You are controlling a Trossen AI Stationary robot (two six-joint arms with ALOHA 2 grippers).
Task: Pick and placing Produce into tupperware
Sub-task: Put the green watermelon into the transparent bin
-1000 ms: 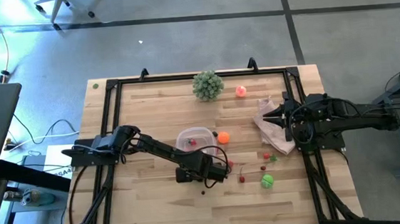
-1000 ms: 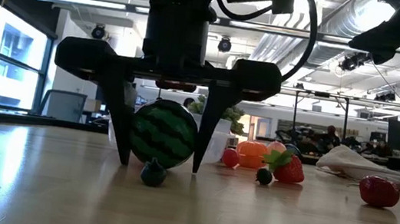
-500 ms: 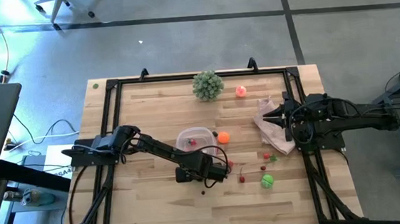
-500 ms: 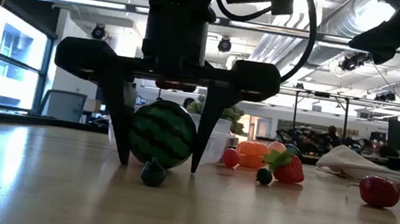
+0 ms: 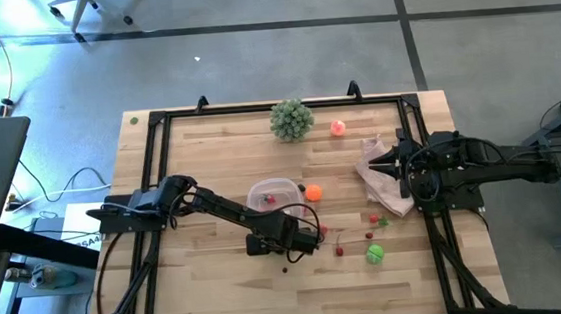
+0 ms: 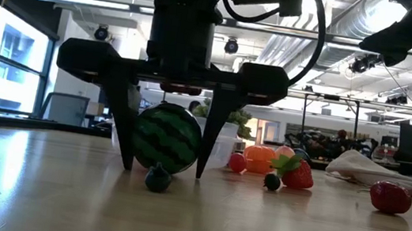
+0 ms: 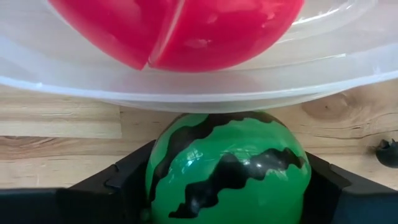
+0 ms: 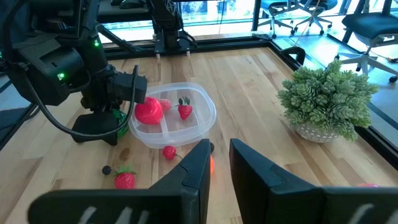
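Straddling the striped green watermelon ball [image 6: 168, 138], left gripper [image 6: 165, 166] fingers flank it (contact unclear); clear rounded-square tupperware [image 7: 199, 81] lies just ahead.

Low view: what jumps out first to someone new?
The left gripper standing on the table, its fingers on either side of the striped watermelon ball, with a tiny dark berry just in front. Behind it sits the clear tupperware, already holding red pieces. The right gripper waits over the pinkish-white bag.
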